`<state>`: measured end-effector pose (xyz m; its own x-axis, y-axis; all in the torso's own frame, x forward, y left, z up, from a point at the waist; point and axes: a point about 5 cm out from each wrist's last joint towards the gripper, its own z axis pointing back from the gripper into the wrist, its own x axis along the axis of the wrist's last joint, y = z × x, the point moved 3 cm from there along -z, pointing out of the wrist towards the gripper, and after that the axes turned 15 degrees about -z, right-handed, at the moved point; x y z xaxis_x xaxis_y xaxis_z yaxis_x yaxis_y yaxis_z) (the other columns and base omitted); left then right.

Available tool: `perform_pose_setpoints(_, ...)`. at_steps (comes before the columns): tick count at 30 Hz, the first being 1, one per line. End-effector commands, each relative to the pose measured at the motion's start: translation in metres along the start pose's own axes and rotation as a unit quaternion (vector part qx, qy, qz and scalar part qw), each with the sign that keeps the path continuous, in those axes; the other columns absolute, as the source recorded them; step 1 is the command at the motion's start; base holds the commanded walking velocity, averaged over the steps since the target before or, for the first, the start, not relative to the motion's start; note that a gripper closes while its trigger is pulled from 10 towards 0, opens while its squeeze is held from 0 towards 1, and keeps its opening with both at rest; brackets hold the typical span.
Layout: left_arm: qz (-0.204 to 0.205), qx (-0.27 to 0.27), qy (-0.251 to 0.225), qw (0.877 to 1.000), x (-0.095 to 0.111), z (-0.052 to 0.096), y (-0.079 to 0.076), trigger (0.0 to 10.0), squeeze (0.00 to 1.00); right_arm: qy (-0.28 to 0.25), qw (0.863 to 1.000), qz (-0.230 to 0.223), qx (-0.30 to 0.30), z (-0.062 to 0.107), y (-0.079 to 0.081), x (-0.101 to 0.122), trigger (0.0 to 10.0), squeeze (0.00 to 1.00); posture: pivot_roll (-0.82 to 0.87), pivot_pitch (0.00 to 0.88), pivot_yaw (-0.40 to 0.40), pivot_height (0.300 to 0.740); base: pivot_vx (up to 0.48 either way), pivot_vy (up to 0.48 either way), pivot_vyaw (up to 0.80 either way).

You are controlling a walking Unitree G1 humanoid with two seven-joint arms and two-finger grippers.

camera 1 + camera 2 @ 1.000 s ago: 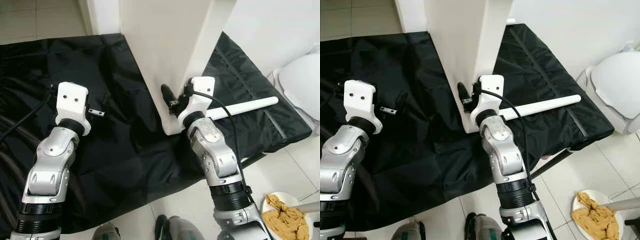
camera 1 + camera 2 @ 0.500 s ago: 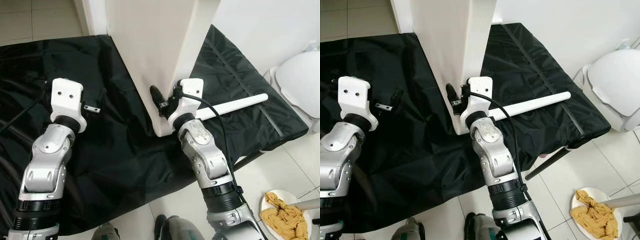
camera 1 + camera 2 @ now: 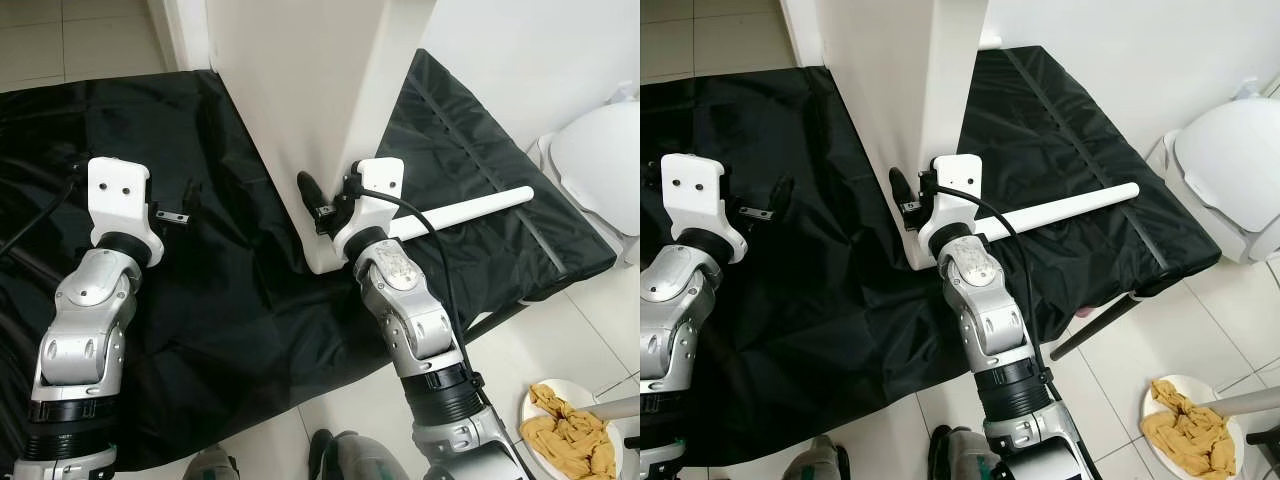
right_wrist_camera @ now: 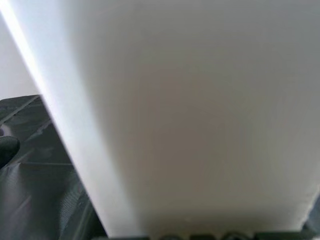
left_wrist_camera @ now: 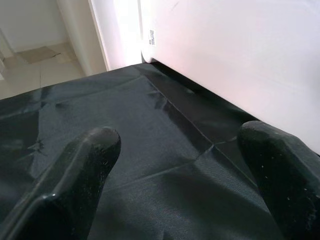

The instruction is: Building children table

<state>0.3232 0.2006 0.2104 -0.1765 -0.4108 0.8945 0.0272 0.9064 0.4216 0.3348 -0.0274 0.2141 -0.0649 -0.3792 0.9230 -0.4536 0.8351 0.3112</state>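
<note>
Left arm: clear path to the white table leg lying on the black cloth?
Probably not. The white table leg lies on the black cloth beyond the upright white panel, which stands between it and the open left gripper. The right gripper, at the panel's corner, is far nearer.

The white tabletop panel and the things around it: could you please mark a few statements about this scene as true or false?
1. The white tabletop panel stands on edge on the black cloth. True.
2. The right gripper is at the panel's lower corner. True.
3. The left gripper is shut on a screw. False: it is open and holds nothing, over the cloth.
4. The white table leg stands upright. False: it lies flat on the cloth.
5. The plate on the floor holds a yellow cloth. True.
</note>
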Motion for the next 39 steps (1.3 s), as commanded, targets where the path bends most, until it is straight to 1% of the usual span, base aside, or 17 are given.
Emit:
perform_pose_setpoints(1,0.005,0.008,0.014,1.000,-0.0045,-0.0011,0.0008,10.0,0.00,0.032,0.998,-0.011,0.054,-0.0006,0.0231,-0.0158,10.0,0.00,0.13,0.117,-0.078,0.740,0.000,0.000,0.00)
perform_pose_setpoints(5,0.005,0.008,0.016,1.000,-0.0052,-0.0008,0.0011,10.0,0.00,0.029,0.998,-0.009,0.055,-0.0004,0.0239,-0.0155,10.0,0.00,0.14,0.118,-0.079,0.740,0.000,0.000,0.00)
perform_pose_setpoints(12,0.005,0.008,0.019,1.000,-0.0060,-0.0001,0.0017,10.0,0.00,0.025,0.998,-0.008,0.056,-0.0004,0.0250,-0.0147,10.0,0.00,0.14,0.119,-0.079,0.740,0.000,0.265,0.00)
perform_pose_setpoints(33,0.005,0.007,0.019,1.000,-0.0051,0.0000,0.0020,10.0,0.00,0.017,0.998,-0.004,0.062,-0.0002,0.0273,-0.0139,10.0,0.00,0.14,0.118,-0.081,0.740,0.000,0.368,0.00)
perform_pose_setpoints(39,0.004,0.007,0.020,1.000,-0.0056,-0.0001,0.0017,10.0,0.00,0.011,0.997,-0.006,0.073,0.0006,0.0306,-0.0121,10.0,0.00,0.14,0.119,-0.082,0.740,0.000,0.371,0.00)
